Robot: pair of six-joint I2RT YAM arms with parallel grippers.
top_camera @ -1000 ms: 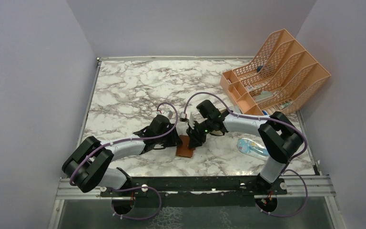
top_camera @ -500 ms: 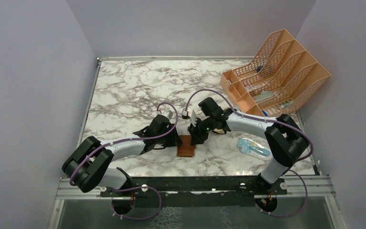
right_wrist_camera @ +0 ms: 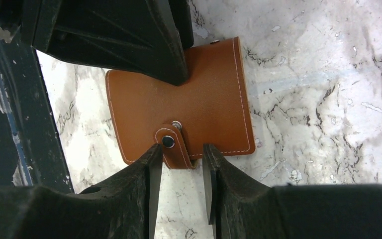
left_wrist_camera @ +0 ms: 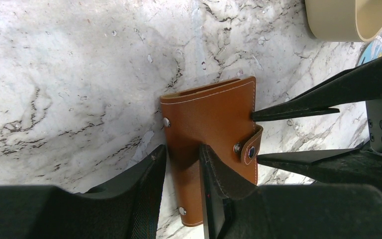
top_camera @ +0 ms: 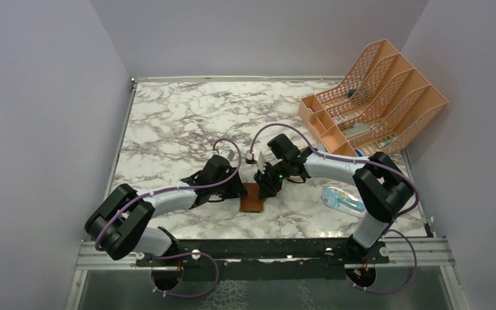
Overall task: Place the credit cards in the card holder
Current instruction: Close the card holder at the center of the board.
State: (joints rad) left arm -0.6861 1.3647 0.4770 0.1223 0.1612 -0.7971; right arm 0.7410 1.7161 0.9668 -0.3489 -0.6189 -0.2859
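Observation:
The card holder (top_camera: 252, 204) is a closed brown leather wallet lying flat on the marble table between the two arms. In the left wrist view my left gripper (left_wrist_camera: 181, 152) stands part open over the card holder (left_wrist_camera: 214, 114). One finger presses on the leather and the other sits just off its edge. In the right wrist view my right gripper (right_wrist_camera: 181, 149) is open, and its fingertips straddle the snap tab (right_wrist_camera: 175, 148) on the card holder (right_wrist_camera: 179, 107) with a small gap showing. No credit cards show in any view.
An orange mesh file rack (top_camera: 374, 97) stands at the back right. A blue-and-clear packet (top_camera: 343, 200) lies beside the right forearm. The rim of a tan tray (left_wrist_camera: 348, 20) shows close beyond the wallet. The table's front rail (top_camera: 265, 253) runs near the arm bases.
My right gripper's jaws have widened a little around the snap tab and its wrist has shifted slightly. The left arm and the wallet have not moved.

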